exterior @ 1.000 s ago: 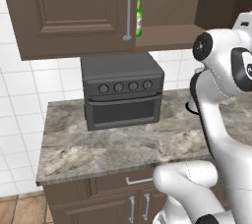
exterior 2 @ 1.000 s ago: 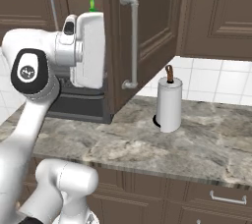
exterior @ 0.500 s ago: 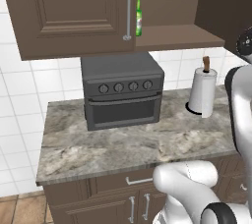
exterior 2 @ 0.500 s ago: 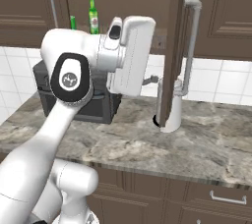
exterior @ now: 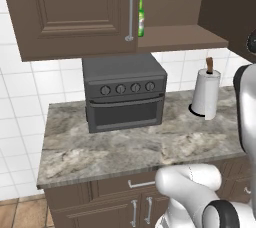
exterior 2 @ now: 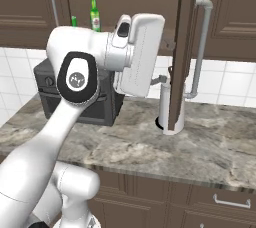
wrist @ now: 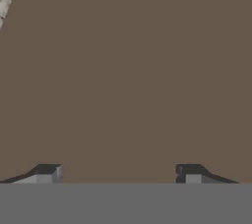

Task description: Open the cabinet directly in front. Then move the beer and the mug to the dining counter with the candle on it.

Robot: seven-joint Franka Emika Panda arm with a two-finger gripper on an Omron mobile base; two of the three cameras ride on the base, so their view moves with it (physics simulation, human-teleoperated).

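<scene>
The cabinet [exterior: 75, 12] keeps its left door shut. Its right door [exterior 2: 181, 47] stands swung out, edge-on in the right base view, with its long silver handle [exterior 2: 201, 47] on the far side. On the cabinet shelf stands the green beer [exterior: 141, 16] [exterior 2: 93, 14]. A sliver of the green mug [exterior 2: 74, 21] shows left of it. My gripper [exterior 2: 162, 79] [wrist: 118, 171] is open and holds nothing. It sits close against the brown inner face of the open door [wrist: 128, 70]. The dining counter and the candle are out of view.
A dark toaster oven [exterior: 125, 97] [exterior 2: 75, 97] sits on the stone counter [exterior: 130, 147] under the cabinet. A white paper towel roll [exterior: 206, 94] [exterior 2: 167, 117] stands right of it, just behind the open door. Base cabinets with short handles [exterior: 134, 212] lie below.
The right door has swung wider, from part open to fully out. My hand has moved right along with it, staying open.
</scene>
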